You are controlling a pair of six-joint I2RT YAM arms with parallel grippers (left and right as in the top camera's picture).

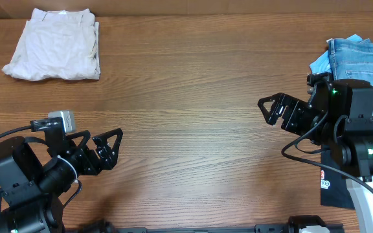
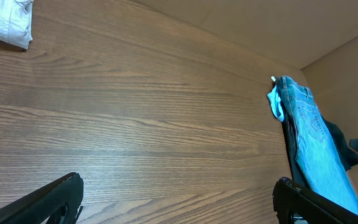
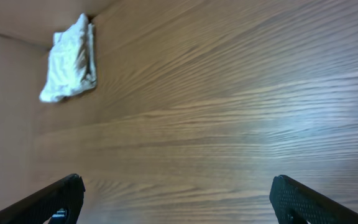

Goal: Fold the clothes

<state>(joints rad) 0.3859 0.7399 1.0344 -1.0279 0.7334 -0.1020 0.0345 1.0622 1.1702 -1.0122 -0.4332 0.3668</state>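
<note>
Hovering above the wood-grain table (image 1: 193,84), the left gripper (image 1: 115,149) is seen with its black fingers spread wide and empty; the right gripper (image 1: 264,111) is likewise held apart, clamped on nothing. The clothes (image 1: 54,45), cream cotton, soft and wrinkled, are found well apart from both, at the far left corner. They are folded into a squarish bundle, its slightly longer side laid along the far edge, with stitched seams shown at its right side. Blue denim jeans (image 1: 371,65) are laid at the far right.

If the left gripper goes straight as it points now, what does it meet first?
The way looks free: only bare table ahead of the left gripper; blue jeans lie aside, probably.
</note>
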